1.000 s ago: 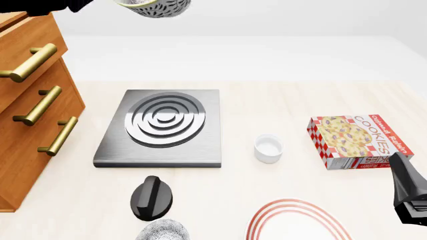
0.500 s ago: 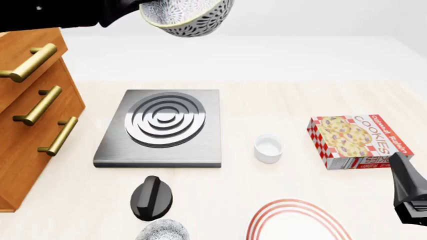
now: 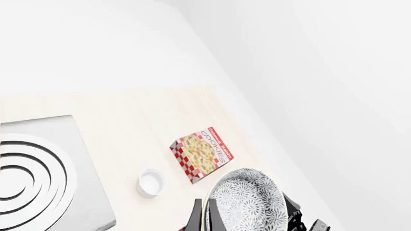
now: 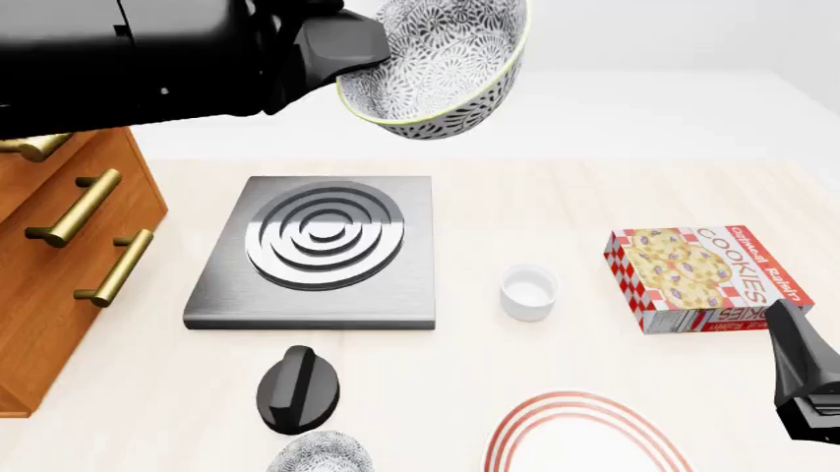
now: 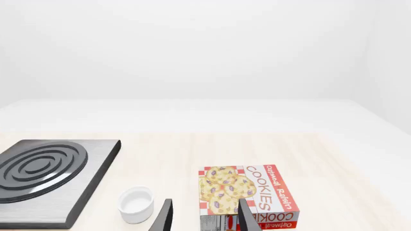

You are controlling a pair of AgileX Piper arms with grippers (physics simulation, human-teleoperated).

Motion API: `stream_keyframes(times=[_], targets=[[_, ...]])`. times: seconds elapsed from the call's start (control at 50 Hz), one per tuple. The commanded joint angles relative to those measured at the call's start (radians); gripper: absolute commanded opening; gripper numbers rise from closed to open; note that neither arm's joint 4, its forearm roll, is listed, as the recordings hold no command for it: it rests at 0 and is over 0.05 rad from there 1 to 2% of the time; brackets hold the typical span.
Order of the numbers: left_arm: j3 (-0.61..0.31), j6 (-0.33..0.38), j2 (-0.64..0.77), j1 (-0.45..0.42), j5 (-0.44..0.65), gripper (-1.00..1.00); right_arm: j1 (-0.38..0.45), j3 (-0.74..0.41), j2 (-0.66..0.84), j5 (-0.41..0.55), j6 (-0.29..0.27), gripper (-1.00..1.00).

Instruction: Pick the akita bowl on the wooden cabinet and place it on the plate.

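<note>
Akita bowl in left pincer

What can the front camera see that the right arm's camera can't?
Only the front view shows the akita bowl held up by the left gripper, the wooden cabinet, the plate, a black knob and a second patterned bowl at the near edge.

Only the right wrist view shows the right gripper from behind, jaws apart.

Both show the stove slab, white cup and cookie box.
</note>
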Motion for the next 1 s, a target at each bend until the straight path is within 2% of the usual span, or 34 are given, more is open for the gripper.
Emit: stream_keyframes(times=[0.02,0.58,1.0], targets=[[0.02,-0.023,0.028,-0.052,-0.033,-1.0,0.0,0.0,0.0,0.0,0.0,1.0],[0.065,-0.07,0.084,-0.143,-0.062,-1.0,0.0,0.0,0.0,0.0,0.0,1.0],[0.138,-0.085,0.11,-0.131,-0.121,-1.0,0.0,0.0,0.0,0.0,0.0,1.0]])
